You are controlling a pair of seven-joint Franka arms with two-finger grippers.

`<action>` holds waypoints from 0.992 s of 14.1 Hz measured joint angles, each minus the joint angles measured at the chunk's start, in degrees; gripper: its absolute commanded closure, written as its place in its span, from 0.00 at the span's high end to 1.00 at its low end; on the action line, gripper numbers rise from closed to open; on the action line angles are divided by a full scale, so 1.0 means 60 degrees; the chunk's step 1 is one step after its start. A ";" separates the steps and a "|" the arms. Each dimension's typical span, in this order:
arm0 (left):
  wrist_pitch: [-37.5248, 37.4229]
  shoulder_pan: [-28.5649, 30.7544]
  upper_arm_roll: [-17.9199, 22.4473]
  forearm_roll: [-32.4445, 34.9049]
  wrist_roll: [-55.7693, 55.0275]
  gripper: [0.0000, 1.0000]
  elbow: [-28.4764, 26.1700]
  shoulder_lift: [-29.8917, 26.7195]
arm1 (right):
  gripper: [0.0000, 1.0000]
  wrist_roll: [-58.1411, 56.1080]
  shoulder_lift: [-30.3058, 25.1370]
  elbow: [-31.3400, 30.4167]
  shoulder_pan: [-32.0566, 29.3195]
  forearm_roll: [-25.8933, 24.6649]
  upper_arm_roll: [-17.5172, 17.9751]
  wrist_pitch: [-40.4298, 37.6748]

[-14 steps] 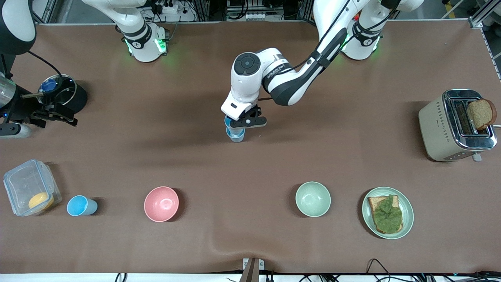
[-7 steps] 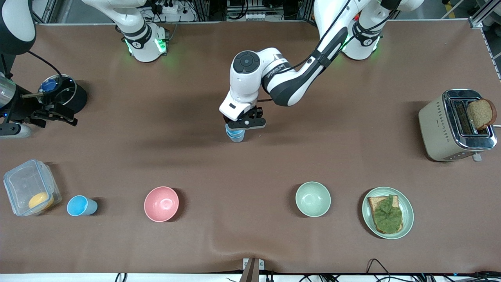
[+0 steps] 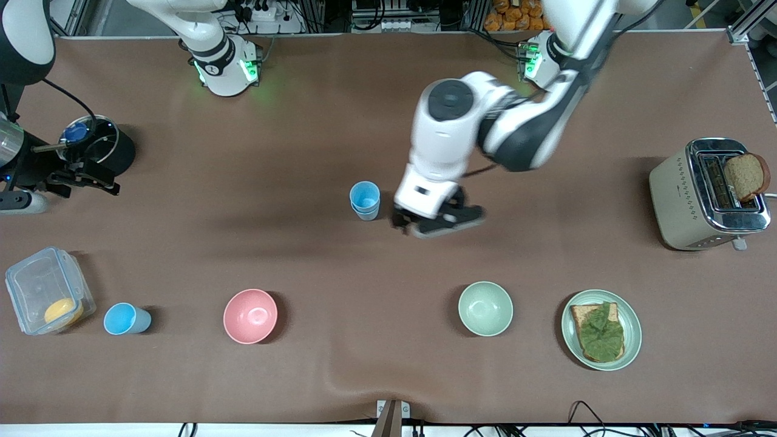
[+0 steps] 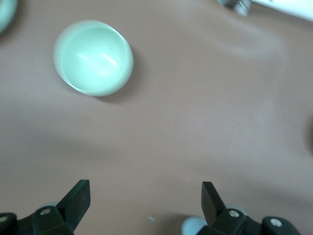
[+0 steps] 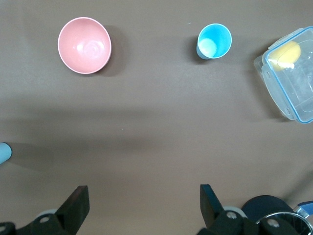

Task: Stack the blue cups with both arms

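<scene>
Two blue cups (image 3: 365, 201) stand nested one in the other at the middle of the table, free of any grip. My left gripper (image 3: 438, 227) hangs open beside the stack, toward the left arm's end; in the left wrist view its jaws (image 4: 145, 203) stand wide over bare mat. Another blue cup (image 3: 125, 319) (image 5: 213, 41) stands near the front camera, next to the clear container. My right gripper (image 3: 91, 180) (image 5: 144, 205) waits open and empty, raised by the black pot.
A pink bowl (image 3: 250, 315) (image 5: 84, 45) and a pale green bowl (image 3: 485, 308) (image 4: 93, 58) sit nearer the front camera than the stack. Clear container (image 3: 48, 297), black pot (image 3: 103, 145), toaster (image 3: 707, 194) and plate with toast (image 3: 601, 331) lie at the table's ends.
The left gripper opened and let go of the upper cup, which now sits in the lower one. The left arm then rose and swung toward its own end. The right arm stayed still.
</scene>
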 measured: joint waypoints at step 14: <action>-0.4215 0.4083 0.0532 -0.2036 0.6933 1.00 -0.0232 -0.3164 | 1.00 0.0004 0.0000 0.0000 -0.0001 0.0000 -0.0005 -0.0060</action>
